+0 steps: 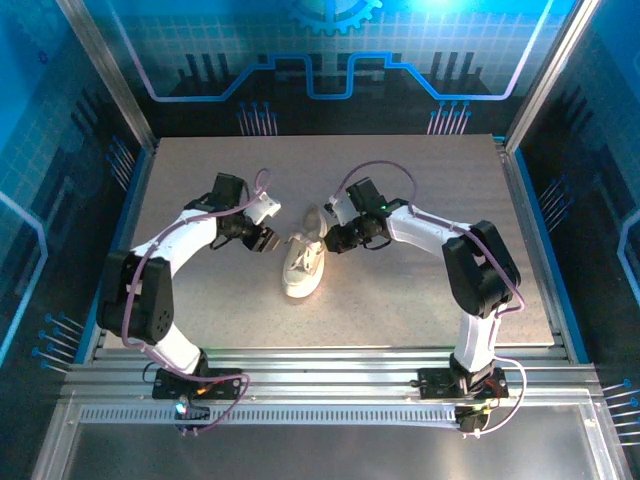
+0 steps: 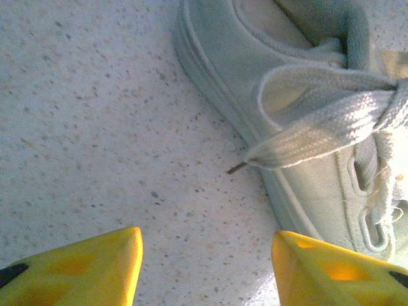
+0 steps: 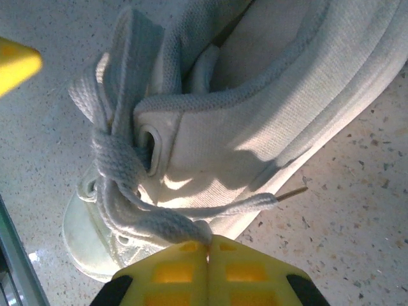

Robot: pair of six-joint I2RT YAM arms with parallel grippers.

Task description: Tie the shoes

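A small white canvas shoe [image 1: 303, 265] lies mid-table between my two arms. My left gripper [image 1: 264, 240] hovers just left of it, open, with bare table between its yellow fingertips [image 2: 102, 264]. In the left wrist view the shoe [image 2: 223, 70] fills the upper right. A flat lace loop [image 2: 325, 121] hangs over its side, and the lace tip [image 2: 237, 167] points at the table. My right gripper [image 1: 336, 240] sits at the shoe's right side. It is shut [image 3: 208, 245] on a lace [image 3: 153, 220] that runs from the knot by the eyelets of the shoe [image 3: 268, 115].
The speckled tabletop [image 1: 420, 180] is bounded by metal rails at the near edge [image 1: 330, 385] and blue enclosure walls at the sides. One yellow fingertip of the left gripper [image 3: 16, 60] shows at the upper left of the right wrist view.
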